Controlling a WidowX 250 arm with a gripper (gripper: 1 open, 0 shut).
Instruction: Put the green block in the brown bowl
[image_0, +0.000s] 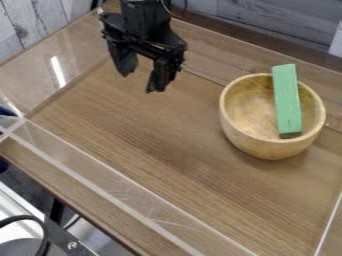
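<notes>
The brown bowl (273, 118) stands on the right side of the wooden table. The green block (286, 98) lies inside it, leaning from the bowl's floor up over the far rim. My gripper (144, 70) hangs over the table's far left part, well to the left of the bowl and apart from it. Its black fingers (160, 74) point down and stand open with nothing between them.
A clear plastic wall (120, 185) runs along the table's near and left edges. A pale plank wall (34, 25) stands behind at the left. Bare wooden tabletop (147, 130) lies between the gripper and the bowl.
</notes>
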